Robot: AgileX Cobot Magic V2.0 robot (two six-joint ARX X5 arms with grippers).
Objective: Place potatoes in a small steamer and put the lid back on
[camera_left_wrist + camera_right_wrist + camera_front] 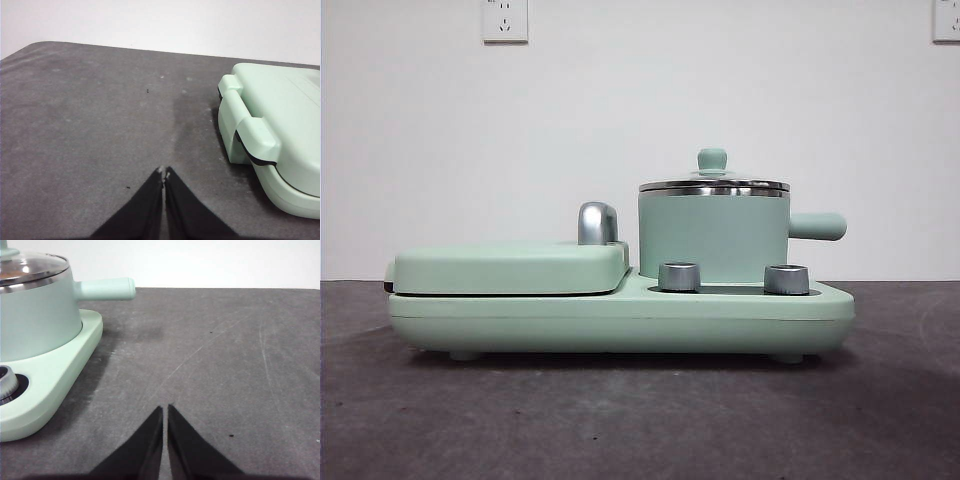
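Observation:
The small steamer (713, 235) is a mint-green pot standing on the right half of the green cooker base (620, 318), its stubby handle pointing right. The glass lid (713, 183) with its green knob rests on the pot's steel rim. The right wrist view shows the same small steamer (35, 315) and lid (30, 267). No potato shows in any view. My left gripper (164, 172) is shut over bare table beside the griddle end of the cooker. My right gripper (165, 409) is shut over bare table on the pot's handle side. Neither holds anything.
A flat mint-green griddle (510, 268) with a chrome handle (597, 222) fills the cooker's left half; the left wrist view shows the griddle (272, 135) too. Two steel dials (680, 277) sit on the base's front. Dark grey table (620, 420) and a white wall surround it.

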